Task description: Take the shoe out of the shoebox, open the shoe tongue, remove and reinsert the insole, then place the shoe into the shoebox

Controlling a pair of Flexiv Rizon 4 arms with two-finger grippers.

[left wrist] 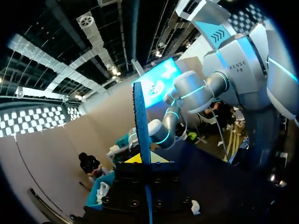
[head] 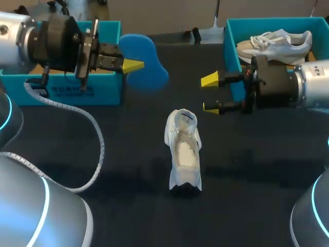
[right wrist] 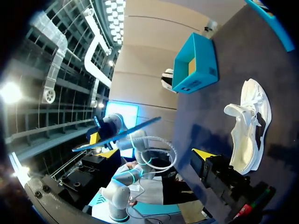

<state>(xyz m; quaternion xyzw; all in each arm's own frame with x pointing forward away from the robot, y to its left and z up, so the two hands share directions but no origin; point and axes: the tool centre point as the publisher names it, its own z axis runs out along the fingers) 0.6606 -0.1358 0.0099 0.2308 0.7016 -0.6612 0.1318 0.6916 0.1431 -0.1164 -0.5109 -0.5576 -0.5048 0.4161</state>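
My silver left arm (head: 20,38) comes in from the left, its yellow-tipped left gripper (head: 132,65) pinched on a flat blue foam insole (head: 151,69). My silver right arm (head: 314,82) holds its yellow-tipped right gripper (head: 211,93) pointing inward, fingers spread wide

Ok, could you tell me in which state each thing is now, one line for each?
blue insole: out of the shoe, gripped in the air
left fingers: shut on the blue insole
right fingers: open, empty
white shoe on the table: standing on its sole, tongue open
second shoe: lying in the right shoebox
right shoebox: open
left shoebox: open
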